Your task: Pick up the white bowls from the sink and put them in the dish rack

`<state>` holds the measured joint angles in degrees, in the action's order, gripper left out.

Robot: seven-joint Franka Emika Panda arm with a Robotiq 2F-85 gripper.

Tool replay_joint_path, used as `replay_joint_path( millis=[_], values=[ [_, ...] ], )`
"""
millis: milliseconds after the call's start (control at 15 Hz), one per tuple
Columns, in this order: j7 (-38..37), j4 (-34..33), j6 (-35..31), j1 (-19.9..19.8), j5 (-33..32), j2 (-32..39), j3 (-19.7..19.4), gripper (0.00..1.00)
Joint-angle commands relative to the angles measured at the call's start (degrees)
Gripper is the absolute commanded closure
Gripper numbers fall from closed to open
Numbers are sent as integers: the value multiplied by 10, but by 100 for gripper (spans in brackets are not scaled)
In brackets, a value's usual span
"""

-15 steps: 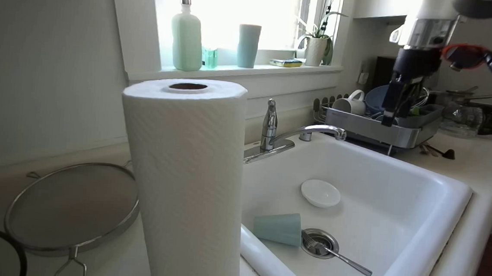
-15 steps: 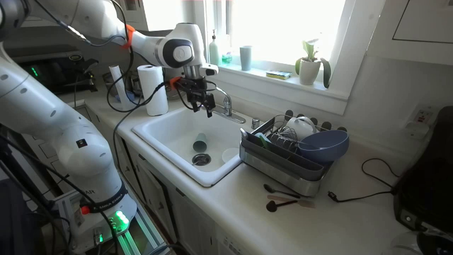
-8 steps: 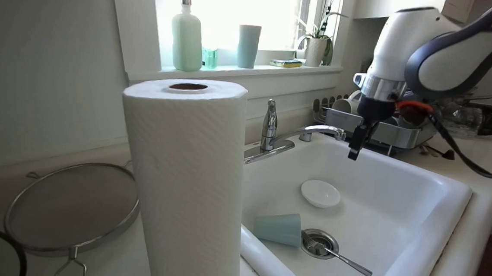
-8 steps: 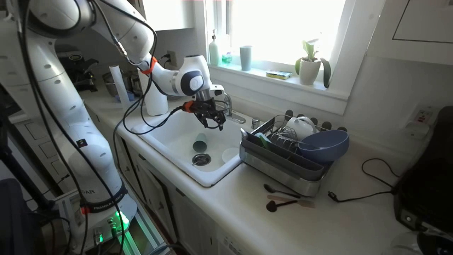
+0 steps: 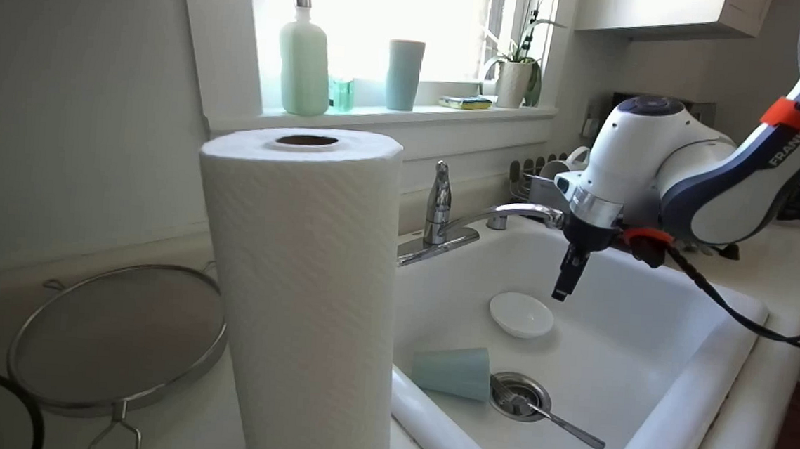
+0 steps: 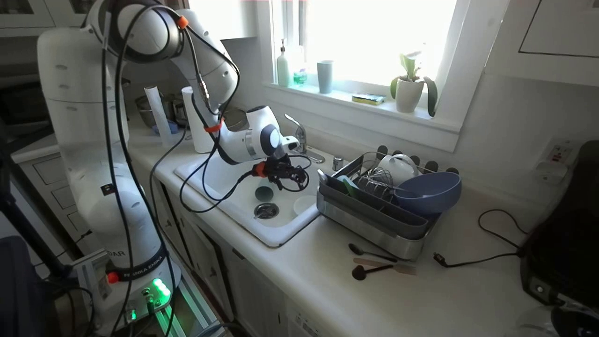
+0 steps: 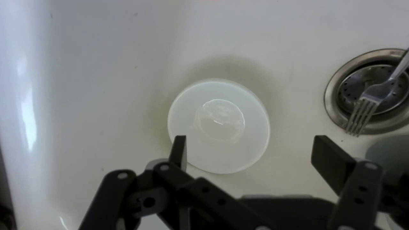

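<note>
One white bowl (image 5: 522,315) lies right side up on the floor of the white sink (image 5: 642,382). In an exterior view the bowl (image 6: 304,204) is partly hidden by the sink's near rim. My gripper (image 5: 563,292) is above the sink, over the bowl and apart from it. In the wrist view the gripper (image 7: 252,151) is open and empty. The bowl (image 7: 220,127) shows ahead of the gap, with the left fingertip (image 7: 179,150) overlapping its edge in the picture. The dish rack (image 6: 360,224) stands on the counter beside the sink, holding a blue bowl, white mug and whisk.
A pale teal cup (image 5: 453,372) lies on its side in the sink, by the drain (image 5: 540,386) with a fork (image 5: 572,430). The chrome faucet (image 5: 513,210) reaches over the basin near my gripper. A paper towel roll (image 5: 296,302) and a strainer (image 5: 121,339) stand nearby.
My arm has come down into the sink area, from high up near the window to low over the bowl. The bowl, cup, fork and rack have not moved.
</note>
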<state>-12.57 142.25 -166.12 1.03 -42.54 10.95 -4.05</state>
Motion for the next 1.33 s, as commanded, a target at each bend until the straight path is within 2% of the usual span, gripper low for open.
replay_joint_path(
  millis=[0,267,667,867,1133,1267],
  values=[
    [-5,-4,-4,0,-8,10,-4,0],
    [-7,-15,-5,2,-14,18,-5,0],
    [-7,-58,-64,15,-70,87,-22,0],
    [23,-72,-87,4,-65,125,-11,0],
    [25,-111,-110,24,-85,180,-34,0],
    [8,-137,-122,49,-100,206,-59,0]
  ],
)
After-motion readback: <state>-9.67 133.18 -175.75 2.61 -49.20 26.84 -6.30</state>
